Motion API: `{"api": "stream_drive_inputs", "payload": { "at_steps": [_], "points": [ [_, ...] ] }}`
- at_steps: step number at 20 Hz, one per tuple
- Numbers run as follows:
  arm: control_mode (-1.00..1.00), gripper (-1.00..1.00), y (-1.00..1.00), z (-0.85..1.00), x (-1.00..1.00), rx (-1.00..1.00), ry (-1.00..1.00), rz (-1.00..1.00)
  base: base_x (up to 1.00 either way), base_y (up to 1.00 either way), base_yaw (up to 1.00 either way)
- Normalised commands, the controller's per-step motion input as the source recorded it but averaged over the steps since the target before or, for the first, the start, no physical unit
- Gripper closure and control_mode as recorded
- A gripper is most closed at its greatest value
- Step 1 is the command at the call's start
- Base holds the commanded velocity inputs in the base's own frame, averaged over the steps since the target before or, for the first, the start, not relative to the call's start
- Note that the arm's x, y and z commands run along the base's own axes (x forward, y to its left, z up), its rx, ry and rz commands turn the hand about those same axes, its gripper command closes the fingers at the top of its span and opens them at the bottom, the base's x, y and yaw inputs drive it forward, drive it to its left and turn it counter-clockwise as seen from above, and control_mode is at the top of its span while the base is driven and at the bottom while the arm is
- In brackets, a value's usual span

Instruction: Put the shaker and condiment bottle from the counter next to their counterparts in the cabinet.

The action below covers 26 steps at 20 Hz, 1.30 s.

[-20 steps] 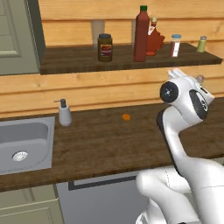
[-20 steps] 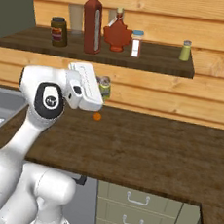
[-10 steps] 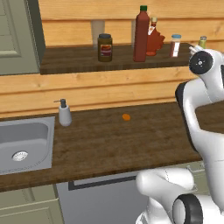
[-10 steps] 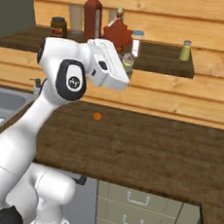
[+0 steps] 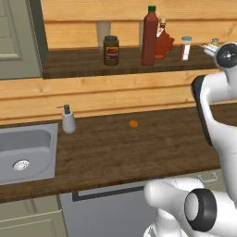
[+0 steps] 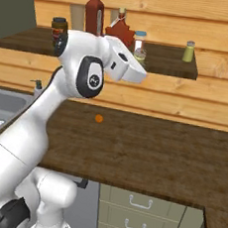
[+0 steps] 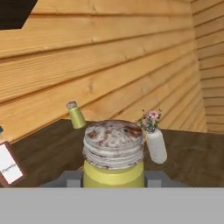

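The yellow shaker (image 7: 113, 153), clamped in the gripper (image 7: 113, 178), has been lifted to shelf height, toward the matching shaker (image 7: 76, 115).

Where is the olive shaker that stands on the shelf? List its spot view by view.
Left base view: olive shaker at the shelf's far right, beside the arm.
Right base view: upper right, near the shelf's right end.
Hand view: left of centre, behind the held shaker.
Shared landmark: the dark shelf under it.
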Motion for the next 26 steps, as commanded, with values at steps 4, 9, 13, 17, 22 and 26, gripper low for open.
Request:
{"api": "stream_drive_inputs", "payload": {
  "at_steps": [4, 9, 13, 17, 22, 26],
  "points": [
    [-1.0, 1.0, -0.41, -0.1, 0.35, -0.07, 0.01, 0.26, 0.0, 0.0, 0.0],
    [-1.0, 1.0, -0.35, -0.11, 0.41, -0.11, -0.04, 0.3, 0.0, 0.0, 0.0],
    [-1.0, 1.0, -0.51, 0.15, 0.34, -0.05, -0.09, 0.16, 0.0, 0.0, 0.0],
    [-1.0, 1.0, -0.51, 0.35, 0.46, -0.01, -0.02, 0.13, 0.0, 0.0, 0.0],
    [-1.0, 1.0, -0.06, 0.03, 0.36, -0.1, 0.04, 0.11, 0.0, 0.0, 0.0],
    [-1.0, 1.0, -0.08, 0.03, 0.52, -0.02, 0.0, 0.1, 0.0, 0.0, 0.0]
  ]
}}
